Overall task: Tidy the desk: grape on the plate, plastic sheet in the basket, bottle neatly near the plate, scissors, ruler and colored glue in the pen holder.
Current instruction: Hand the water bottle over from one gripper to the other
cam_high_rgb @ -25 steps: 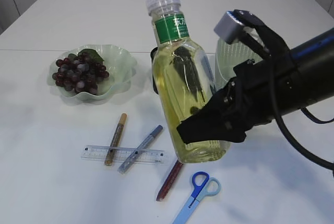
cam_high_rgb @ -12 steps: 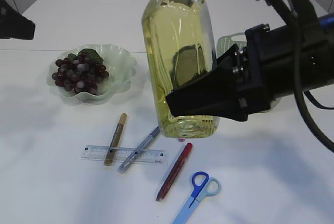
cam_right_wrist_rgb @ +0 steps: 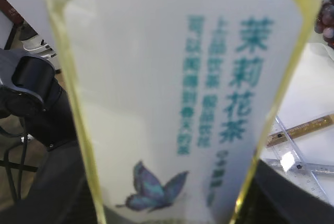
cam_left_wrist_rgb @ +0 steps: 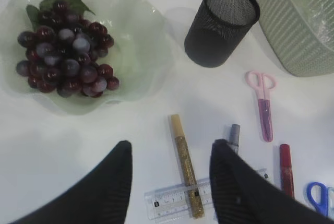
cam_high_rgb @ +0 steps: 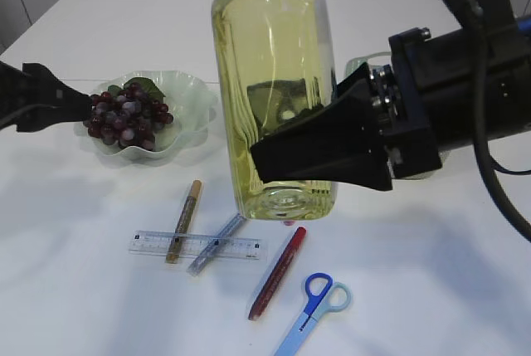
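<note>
My right gripper (cam_high_rgb: 282,157) is shut on the bottle (cam_high_rgb: 274,82) of yellow tea and holds it upright, high above the table. The bottle's label fills the right wrist view (cam_right_wrist_rgb: 177,88). My left gripper (cam_left_wrist_rgb: 171,148) is open and empty above the gold glue pen (cam_left_wrist_rgb: 185,177) and the ruler (cam_left_wrist_rgb: 172,200). In the exterior view it is beside the plate (cam_high_rgb: 195,95). Grapes (cam_left_wrist_rgb: 65,51) lie on the plate (cam_left_wrist_rgb: 151,36). The silver glue pen (cam_high_rgb: 216,244), red glue pen (cam_high_rgb: 278,273) and blue scissors (cam_high_rgb: 315,306) lie on the table.
The black mesh pen holder (cam_left_wrist_rgb: 222,25) stands right of the plate, with the green basket (cam_left_wrist_rgb: 302,25) to its right. Pink scissors (cam_left_wrist_rgb: 263,104) lie below the holder. In the exterior view the bottle hides the holder and the pink scissors.
My right gripper has lifted the bottle higher and nearer the camera. My left gripper has come in from the left edge to beside the plate.
</note>
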Tool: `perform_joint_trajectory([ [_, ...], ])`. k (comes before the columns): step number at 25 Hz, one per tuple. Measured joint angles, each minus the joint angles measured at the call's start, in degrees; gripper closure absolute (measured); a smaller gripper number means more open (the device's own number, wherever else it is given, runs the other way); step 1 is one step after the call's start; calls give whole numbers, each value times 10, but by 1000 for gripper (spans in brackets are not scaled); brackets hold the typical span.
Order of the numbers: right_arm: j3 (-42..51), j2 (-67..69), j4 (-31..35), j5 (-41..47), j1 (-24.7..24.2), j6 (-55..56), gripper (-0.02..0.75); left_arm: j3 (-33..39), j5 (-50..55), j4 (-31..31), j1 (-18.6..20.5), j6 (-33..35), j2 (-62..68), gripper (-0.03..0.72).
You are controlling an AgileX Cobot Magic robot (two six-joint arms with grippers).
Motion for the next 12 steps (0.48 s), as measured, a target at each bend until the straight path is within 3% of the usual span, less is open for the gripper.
perform_joint_trajectory([
  [9, 0, -1, 7, 3, 0, -1, 267, 2, 3, -81, 0, 11, 87, 356],
  [12, 0, -1, 8, 3, 0, -2, 267, 2, 19, -123, 0, 44, 88, 356],
])
